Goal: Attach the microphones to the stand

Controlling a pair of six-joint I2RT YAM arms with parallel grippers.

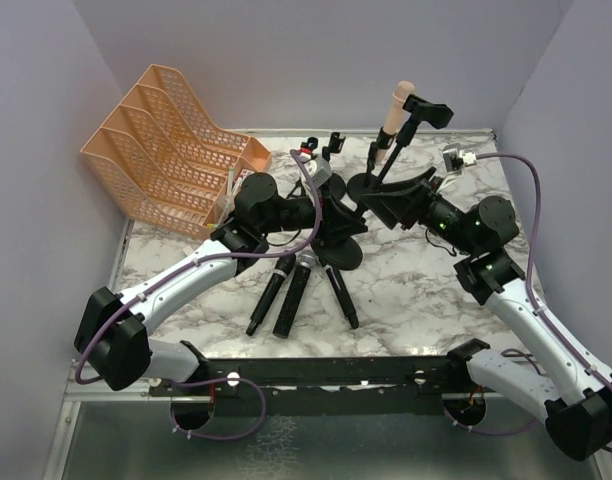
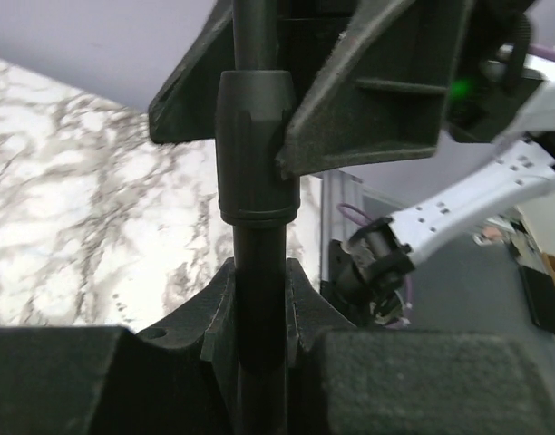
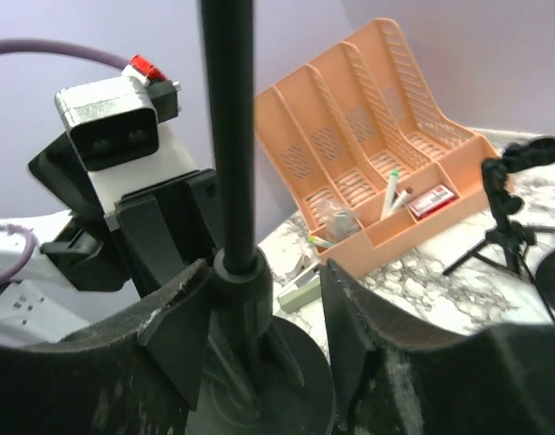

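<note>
Far left at the back, an orange file organizer (image 1: 161, 140) sits on the marble surface (image 1: 416, 300), with small items in its front tray.

The left arm reaches in from the near left. The left pincer (image 1: 331, 212) is clenched on the black stand pole (image 1: 391, 155). In the left wrist view the pincer (image 2: 259, 335) has the pole (image 2: 258, 263) tight between its pads, just under a thicker collar (image 2: 255, 145).

In front of that pincer, three dark microphones (image 1: 294, 292) lie on the surface close together, heads toward the stand. The left two are nearly parallel and the third (image 1: 338, 293) angles away to the right. The middle one's head looks greyish, hard to be sure.

A round black base (image 1: 341, 252) sits just behind the microphones. Two small tripods (image 1: 321, 150) stand farther back, near the wall.

The pink microphone (image 1: 396, 105) is up off the surface, upright at the top of the stand beside a black clip (image 1: 431, 110). Cannot tell exactly how it is seated.

The right pincer (image 1: 378, 205) comes in from the right at the same pole and is released. In the right wrist view, the pincer (image 3: 259, 308) has its jaws spread either side of the pole (image 3: 230, 136), with a gap on each side and nothing gripped. The left pincer's camera block (image 3: 105, 118) shows just beyond.
</note>
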